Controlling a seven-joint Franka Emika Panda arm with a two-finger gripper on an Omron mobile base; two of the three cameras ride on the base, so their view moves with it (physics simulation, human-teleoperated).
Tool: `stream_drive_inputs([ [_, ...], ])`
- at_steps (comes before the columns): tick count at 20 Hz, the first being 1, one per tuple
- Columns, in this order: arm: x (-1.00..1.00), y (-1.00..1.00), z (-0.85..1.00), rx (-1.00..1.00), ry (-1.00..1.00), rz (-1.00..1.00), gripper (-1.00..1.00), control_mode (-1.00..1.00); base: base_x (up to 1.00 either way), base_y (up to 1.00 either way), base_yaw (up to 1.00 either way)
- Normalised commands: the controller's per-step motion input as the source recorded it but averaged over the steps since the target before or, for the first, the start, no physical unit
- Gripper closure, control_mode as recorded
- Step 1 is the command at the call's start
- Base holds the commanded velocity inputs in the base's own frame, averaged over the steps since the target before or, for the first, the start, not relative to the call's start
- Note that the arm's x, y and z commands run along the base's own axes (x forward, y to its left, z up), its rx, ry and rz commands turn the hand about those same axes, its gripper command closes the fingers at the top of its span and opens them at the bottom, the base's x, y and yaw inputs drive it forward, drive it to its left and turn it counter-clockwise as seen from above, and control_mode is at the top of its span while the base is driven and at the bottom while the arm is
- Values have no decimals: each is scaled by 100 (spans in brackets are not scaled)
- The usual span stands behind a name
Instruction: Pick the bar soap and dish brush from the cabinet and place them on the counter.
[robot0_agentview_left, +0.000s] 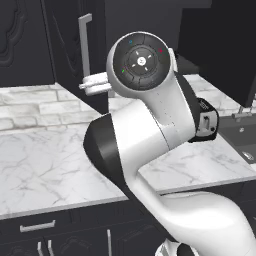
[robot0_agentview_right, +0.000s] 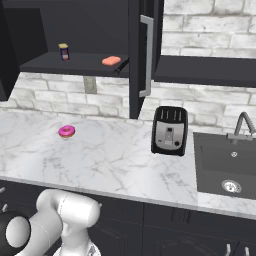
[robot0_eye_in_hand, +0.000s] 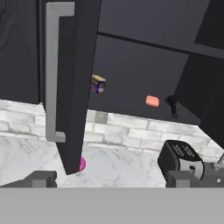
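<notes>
The cabinet (robot0_agentview_right: 80, 25) stands open, its door (robot0_agentview_right: 137, 55) swung out toward me. On its dark shelf the salmon-orange bar soap (robot0_agentview_right: 111, 61) lies flat, and the black dish brush (robot0_agentview_right: 121, 66) lies just right of it, at the door's edge. The hand view looks slightly down at the same shelf, where the bar soap (robot0_eye_in_hand: 152, 101) sits left of the dish brush (robot0_eye_in_hand: 172, 105). My gripper (robot0_eye_in_hand: 111, 180) is open and empty, well short of the shelf and high over the white marble counter (robot0_agentview_right: 110, 160). Its fingertips (robot0_eye_in_hand: 41, 179) stand far apart.
A yellow-and-blue box (robot0_agentview_right: 63, 51) stands further left on the shelf. A pink donut (robot0_agentview_right: 66, 131) and a black toaster (robot0_agentview_right: 170, 130) are on the counter, with a sink (robot0_agentview_right: 220, 160) and faucet (robot0_agentview_right: 242, 125) at the right. The door's silver handle (robot0_eye_in_hand: 52, 74) hangs close at the hand's left.
</notes>
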Motion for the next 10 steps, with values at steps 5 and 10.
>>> stream_drive_inputs([
  [5,15,-46,0,20,6,0,-100,-100,0,0,0],
  [10,0,-58,0,26,0,0,-100,-100,0,0,0],
])
